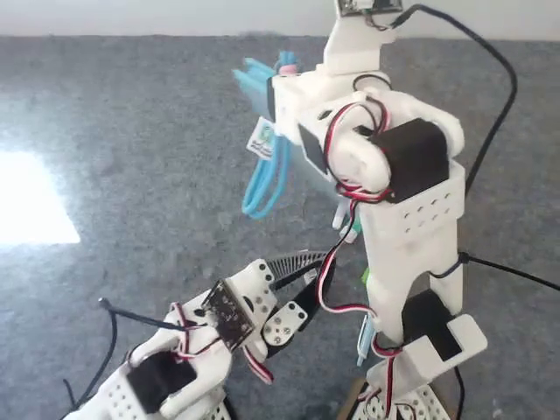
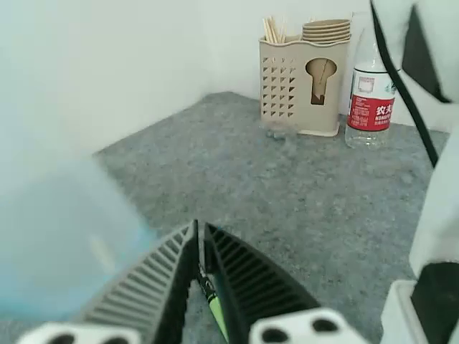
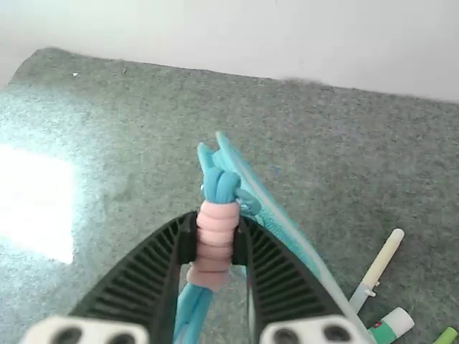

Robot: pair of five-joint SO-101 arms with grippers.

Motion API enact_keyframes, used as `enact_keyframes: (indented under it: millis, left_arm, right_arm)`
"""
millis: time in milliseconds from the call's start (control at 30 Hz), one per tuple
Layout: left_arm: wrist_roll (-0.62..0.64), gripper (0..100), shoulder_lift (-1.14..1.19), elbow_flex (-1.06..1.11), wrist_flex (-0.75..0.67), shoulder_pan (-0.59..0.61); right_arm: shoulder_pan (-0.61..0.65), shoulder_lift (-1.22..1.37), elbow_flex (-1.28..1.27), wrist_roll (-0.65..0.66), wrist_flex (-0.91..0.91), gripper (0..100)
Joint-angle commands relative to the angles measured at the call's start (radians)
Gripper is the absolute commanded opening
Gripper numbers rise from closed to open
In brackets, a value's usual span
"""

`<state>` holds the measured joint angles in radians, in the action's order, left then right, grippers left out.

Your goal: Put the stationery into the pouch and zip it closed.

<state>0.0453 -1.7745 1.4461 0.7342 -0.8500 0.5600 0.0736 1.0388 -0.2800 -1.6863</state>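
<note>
The right gripper (image 3: 214, 217) is clamped on the pink toggle (image 3: 214, 254) of the pouch (image 1: 256, 83), which is held up above the table (image 1: 131, 131) with its cord (image 1: 262, 188) dangling straight down. The left wrist cam adds a green pen (image 2: 214, 308), pinched lengthwise in the near-closed left gripper (image 2: 200, 226).

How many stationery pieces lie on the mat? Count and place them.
3 in the right wrist view: a white pen, a white-capped green stick, a green tip at the view's edge. Others may be hidden.

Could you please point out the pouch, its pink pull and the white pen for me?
pouch (image 3: 272, 211), right wrist view, on its blue edge.
pink pull (image 3: 215, 233), right wrist view, on its ribbed middle between the jaws.
white pen (image 3: 383, 259), right wrist view, on its barrel.
</note>
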Motion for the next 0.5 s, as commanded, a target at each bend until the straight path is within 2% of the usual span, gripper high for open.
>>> enact_keyframes:
  millis: [0, 133, 267, 467]
  left_arm:
    - [-0.012, 1, 0.008, 0.044, -0.155, -0.006]
    - [-0.012, 1, 0.008, 0.122, -0.302, -0.005]
    - [-0.023, 1, 0.011, 0.165, -0.391, 0.003]
    - [-0.055, 1, 0.012, 0.185, -0.434, 0.164]
  right_arm:
    - [0.058, -0.088, 0.054, -0.02, 0.021, 0.6]
    - [0.093, -0.111, 0.054, -0.017, 0.028, 0.6]
    - [0.13, -0.122, 0.054, 0.025, 0.068, 0.6]
    - [0.211, -0.156, 0.054, 0.041, 0.053, 0.6]
